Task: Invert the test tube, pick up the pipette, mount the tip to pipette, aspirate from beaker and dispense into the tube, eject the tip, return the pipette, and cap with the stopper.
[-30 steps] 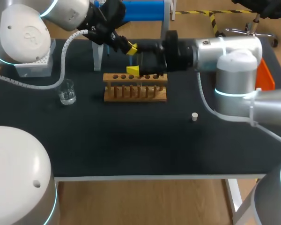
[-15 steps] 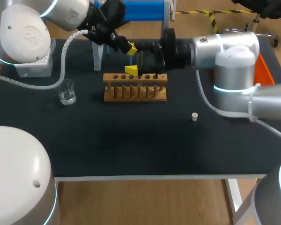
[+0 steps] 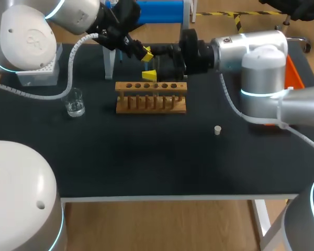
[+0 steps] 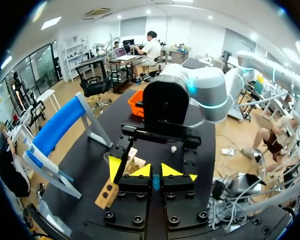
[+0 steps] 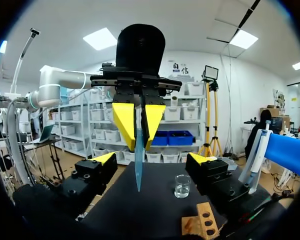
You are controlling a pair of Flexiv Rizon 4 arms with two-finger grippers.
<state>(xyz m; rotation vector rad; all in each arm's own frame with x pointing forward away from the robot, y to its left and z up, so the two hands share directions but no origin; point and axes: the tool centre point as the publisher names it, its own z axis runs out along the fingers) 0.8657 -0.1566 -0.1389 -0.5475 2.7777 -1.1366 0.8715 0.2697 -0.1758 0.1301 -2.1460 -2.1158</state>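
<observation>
My left gripper [image 3: 145, 53] hangs above the back of the wooden rack [image 3: 152, 97], shut on a thin clear test tube [image 5: 138, 160] that points straight down. My right gripper [image 3: 150, 75] comes in from the right just under it. In the right wrist view its yellow-tipped fingers [image 5: 104, 159] stand wide open on either side of the tube, not touching it. The left wrist view shows the tube's end [image 4: 155, 181] pinched between the left gripper's [image 4: 155, 171] own tips. A glass beaker [image 3: 74, 102] stands left of the rack. The pipette [image 5: 257, 150] rests on its blue stand [image 3: 159, 10]. A white stopper [image 3: 217, 129] lies right of the rack.
A tip box [image 3: 39, 73] sits at the back left corner. An orange bin [image 3: 295, 83] stands at the right edge behind my right arm. The rack's holes show dark.
My right gripper has moved very slightly at the same height and its arm has shifted slightly left. The left arm has kept still.
</observation>
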